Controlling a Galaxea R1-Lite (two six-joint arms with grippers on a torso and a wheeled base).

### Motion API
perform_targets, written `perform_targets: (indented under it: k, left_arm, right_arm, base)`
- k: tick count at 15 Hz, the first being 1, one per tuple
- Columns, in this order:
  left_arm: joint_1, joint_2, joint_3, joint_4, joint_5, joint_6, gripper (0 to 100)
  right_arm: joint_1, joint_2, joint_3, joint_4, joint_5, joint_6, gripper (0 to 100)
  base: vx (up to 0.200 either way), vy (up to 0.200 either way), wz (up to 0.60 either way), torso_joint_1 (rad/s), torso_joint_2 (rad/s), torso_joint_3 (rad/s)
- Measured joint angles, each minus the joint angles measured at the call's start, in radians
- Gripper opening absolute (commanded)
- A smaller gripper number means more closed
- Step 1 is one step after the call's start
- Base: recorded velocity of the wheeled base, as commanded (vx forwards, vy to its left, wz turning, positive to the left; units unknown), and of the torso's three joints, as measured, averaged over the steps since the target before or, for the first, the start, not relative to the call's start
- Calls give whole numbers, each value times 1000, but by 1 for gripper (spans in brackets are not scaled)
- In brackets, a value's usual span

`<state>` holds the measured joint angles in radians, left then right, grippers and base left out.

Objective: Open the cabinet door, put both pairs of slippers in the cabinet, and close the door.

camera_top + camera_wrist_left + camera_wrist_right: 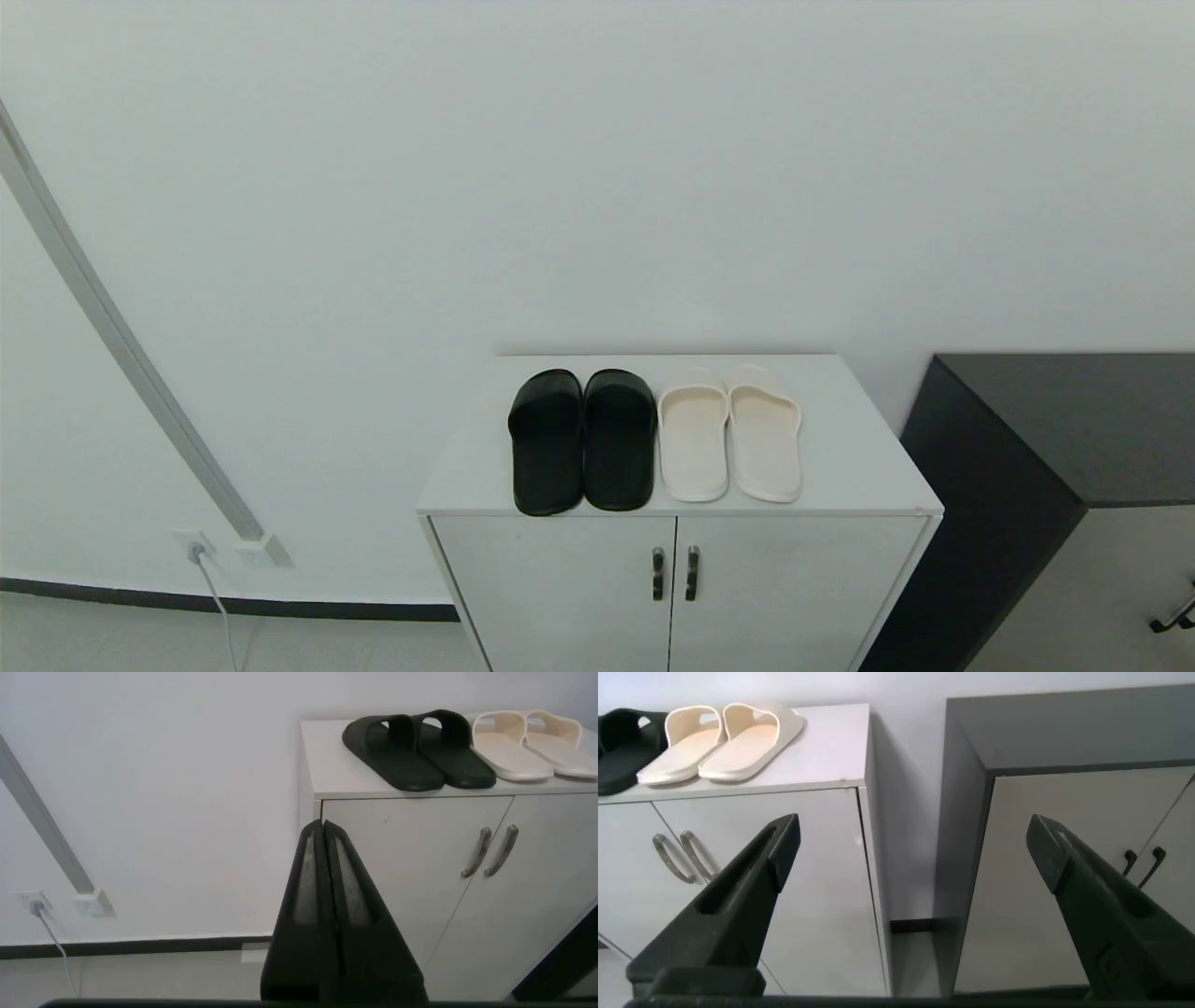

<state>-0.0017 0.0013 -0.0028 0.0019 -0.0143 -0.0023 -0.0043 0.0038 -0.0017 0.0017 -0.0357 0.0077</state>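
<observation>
Status: nothing done yet, by the look of it.

- White cabinet (864, 453) sits against the wall. Left door (560, 597) and right door (784, 597) are both shut and meet at the centre.
- Black slippers (583, 443) and cream slippers (730, 439) are both on the cabinet top. They lie side by side, touching, toes to the wall and heels at the front edge. The black pair is over the left door and the cream pair mostly over the right.
- The two door handles (675, 572) are vertical bars just beside each other at the seam, directly under the slipper heels.
- Left gripper (323, 831): fingers pressed together, nothing held. It is low, off the cabinet's left front corner and well apart from the handles.
- Right gripper (913, 826): jaws spread wide, empty. It faces the gap between the white cabinet's right side and the dark unit.

Left to do is everything: open a door, move both pairs inside, close up.

Surroundings and obstructions:
- A dark grey cabinet (1055, 439) stands near the white one on the right. My guess is it limits how far the right door swings and crowds the right arm. The left door looks like the freer one.
- A grey cable duct (121, 345) runs diagonally down the wall to a socket (193, 543) with a plugged cord (222, 616). All of this is well left of the cabinet, so it should not matter unless the base drifts that way.
- The heels sit right at the front lip, so a door pulled carelessly or a high gripper could knock a slipper off.
- The left claw needs to open before it can take a handle.
</observation>
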Motion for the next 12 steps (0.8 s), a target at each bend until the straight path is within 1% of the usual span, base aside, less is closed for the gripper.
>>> perform_targets:
  k: [1, 4, 6, 8, 10, 12]
  left_arm:
    - [0, 0, 0, 0, 1, -6, 0]
    - [0, 0, 0, 0, 1, -10, 0]
    - [0, 0, 0, 0, 2, -10, 0]
    - [0, 0, 0, 0, 2, -6, 0]
    - [0, 0, 0, 0, 2, -6, 0]
    - [0, 0, 0, 0, 2, -5, 0]
  right_arm:
    - [0, 1, 0, 0, 0, -4, 100]
    - [-2, 15, -15, 4, 7, 2, 100]
    - [19, 60, -91, 42, 22, 37, 100]
    - [42, 169, -141, 55, 57, 29, 100]
    - [61, 326, -167, -8, 91, 20, 100]
    - [109, 521, -193, -114, 99, 28, 100]
  base:
    - [0, 0, 0, 0, 0, 0]
    - [0, 0, 0, 0, 0, 0]
    - [0, 0, 0, 0, 0, 0]
    - [0, 0, 0, 0, 0, 0]
    - [0, 0, 0, 0, 0, 0]
    - [0, 0, 0, 0, 0, 0]
